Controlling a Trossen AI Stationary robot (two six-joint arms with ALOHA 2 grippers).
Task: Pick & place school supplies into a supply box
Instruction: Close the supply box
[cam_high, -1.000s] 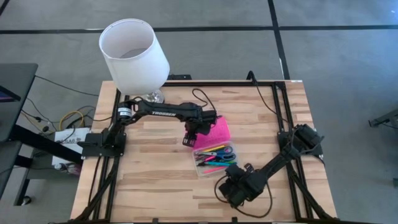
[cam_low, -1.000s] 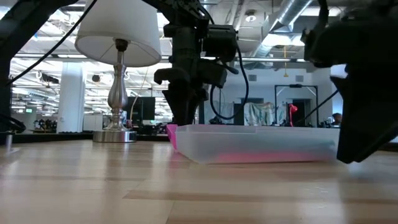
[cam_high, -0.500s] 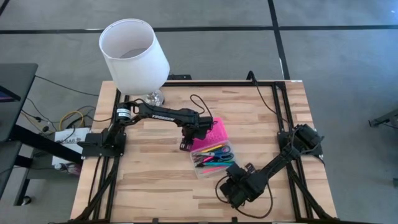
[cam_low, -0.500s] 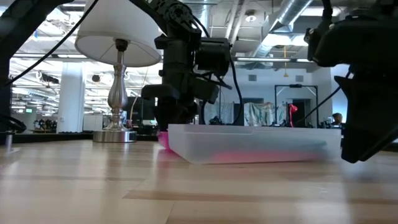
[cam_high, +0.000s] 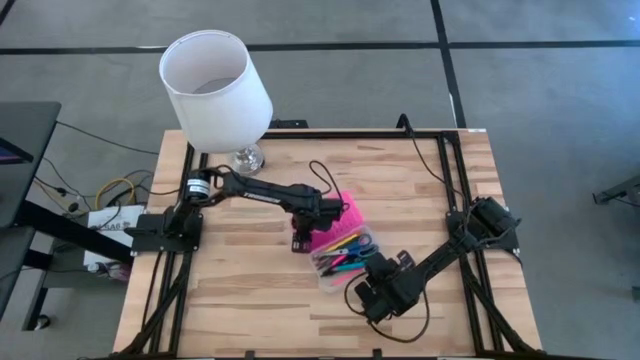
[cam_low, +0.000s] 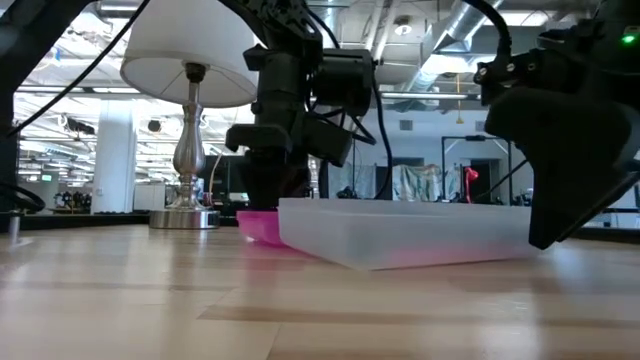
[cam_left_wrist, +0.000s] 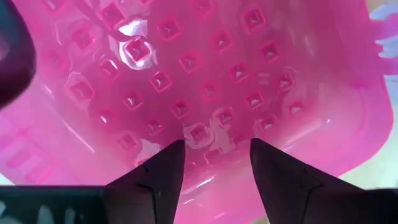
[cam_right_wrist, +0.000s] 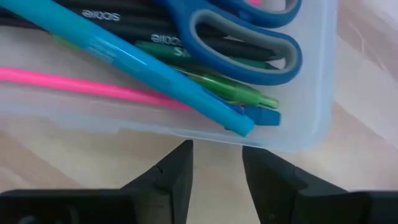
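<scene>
At frame centre, the clear plastic supply box (cam_high: 345, 257) holds pens and blue-handled scissors (cam_right_wrist: 245, 28); both grippers, left (cam_left_wrist: 212, 163) and right (cam_right_wrist: 216, 163), have released jaws, so nudging its pink ribbed lid (cam_high: 335, 222) could skid it across the wooden counter (cam_high: 240, 290).

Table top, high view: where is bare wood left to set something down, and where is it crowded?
Bare wood runs along the table's near edge below the left gripper, and behind the pink lid toward the far right corner. The middle is crowded: supply box, lid and right gripper sit close together. The lamp fills the far left corner.
</scene>
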